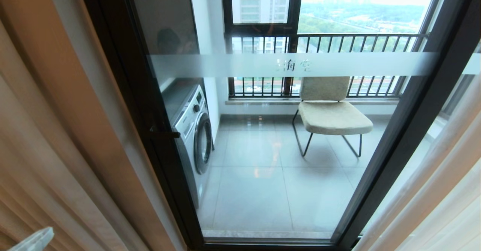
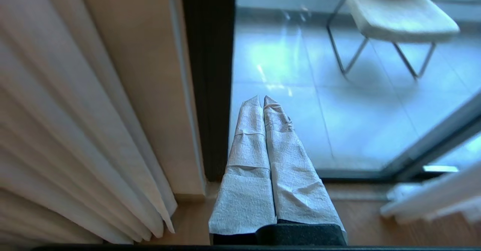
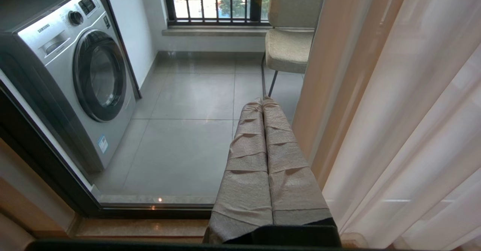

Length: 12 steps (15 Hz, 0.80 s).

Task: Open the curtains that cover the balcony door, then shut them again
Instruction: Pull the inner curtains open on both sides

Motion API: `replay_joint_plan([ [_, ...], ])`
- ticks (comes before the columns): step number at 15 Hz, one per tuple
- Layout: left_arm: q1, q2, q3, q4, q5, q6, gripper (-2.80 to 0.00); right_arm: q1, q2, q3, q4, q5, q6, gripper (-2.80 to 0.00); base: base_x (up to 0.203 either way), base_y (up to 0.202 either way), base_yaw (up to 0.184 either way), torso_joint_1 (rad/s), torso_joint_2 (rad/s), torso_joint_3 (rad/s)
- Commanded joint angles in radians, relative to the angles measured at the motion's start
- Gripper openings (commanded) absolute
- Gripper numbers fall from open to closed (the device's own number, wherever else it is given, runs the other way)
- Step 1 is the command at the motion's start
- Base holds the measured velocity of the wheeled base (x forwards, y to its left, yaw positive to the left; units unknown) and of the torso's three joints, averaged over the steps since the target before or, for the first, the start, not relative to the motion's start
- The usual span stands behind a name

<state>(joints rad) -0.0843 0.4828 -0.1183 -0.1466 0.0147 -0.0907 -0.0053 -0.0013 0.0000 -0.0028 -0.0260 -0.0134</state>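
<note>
Two grippers: left gripper and right gripper, both pressed together, empty.
Curtains: drawn to both sides; balcony door uncovered.
Risk: pinched fingers cannot catch cloth; closing sweep may slip off.

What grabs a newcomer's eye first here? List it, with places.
The tall glass balcony door in its dark brown-black frame fills the middle of the head view, crossed by a frosted white strip. Behind the glass stand a silver front-loading washing machine on the left and a beige cushioned chair on thin metal legs near the railing. Beige pleated curtains hang drawn back at both sides.
</note>
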Motion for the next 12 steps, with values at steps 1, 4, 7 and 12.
replay_joint_plan([
  [1, -0.01, -0.117, 0.081, -0.041, 0.058, -0.007, -2.8, 0.0, 0.001, 0.0, 0.0, 0.0, 0.0, -2.8, 0.0, 0.0, 0.0, 0.0, 0.0, 0.0],
  [4, 0.021, -0.206, 0.117, 0.011, 0.068, -0.01, -2.8, 0.0, 0.001, 0.0, 0.0, 0.0, 0.0, -2.8, 0.0, 0.0, 0.0, 0.0, 0.0, 0.0],
  [7, 0.06, -0.269, 0.118, 0.091, 0.015, -0.01, -2.8, -0.001, 0.001, 0.0, 0.0, 0.0, 0.0, -2.8, 0.0, 0.0, 0.0, 0.0, 0.0, 0.0],
  [12, 0.077, -0.398, 0.118, 0.121, 0.016, -0.011, -2.8, -0.001, 0.001, 0.0, 0.0, 0.0, 0.0, -2.8, 0.0, 0.0, 0.0, 0.0, 0.0, 0.0],
])
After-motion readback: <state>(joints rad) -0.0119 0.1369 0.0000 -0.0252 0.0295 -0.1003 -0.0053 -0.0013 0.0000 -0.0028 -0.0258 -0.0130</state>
